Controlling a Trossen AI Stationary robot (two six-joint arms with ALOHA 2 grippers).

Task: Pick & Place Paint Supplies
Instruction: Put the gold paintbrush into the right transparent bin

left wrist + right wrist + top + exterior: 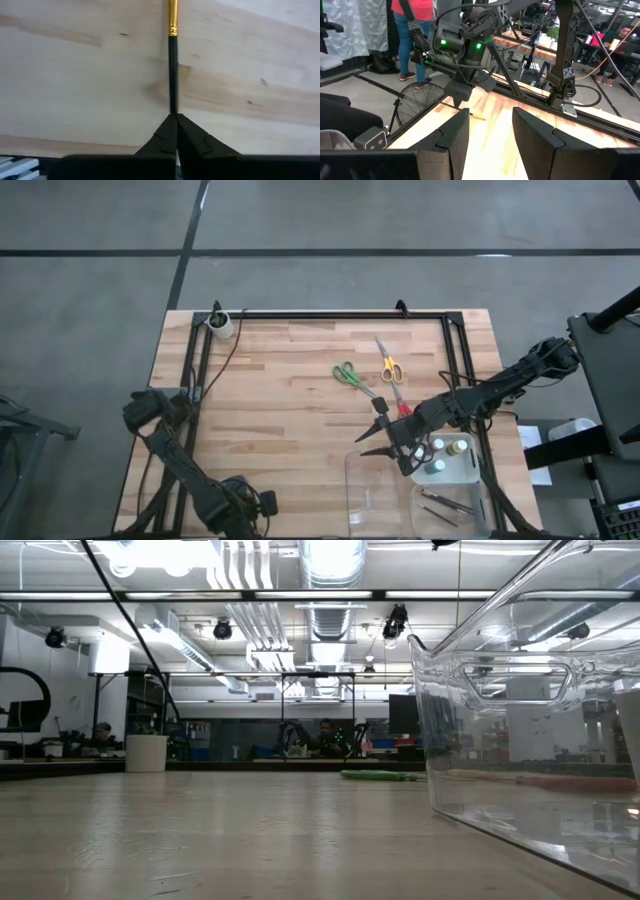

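A thin brush with a dark handle and a gold ferrule lies over the wood near the table's front left, and my left gripper is shut on it. In the right wrist view that gripper points down at the brush. My right gripper hangs open and empty over the table's right half, beside the clear tray. Green scissors, yellow scissors and red scissors lie flat on the table. Small bottles and brushes sit in two separate trays beside the clear one. My left gripper pinches the brush's dark handle between its two fingertips, coming from above and pointing down. The handle and ferrule run on past the fingertips, about level with the table. Whether the brush is clear of the wood I cannot tell.
A white cup stands at the far left corner. A dark frame rail runs along the table's far edge and down both sides. The clear tray's wall fills the right of the low view. Bare wood lies between the two arms.
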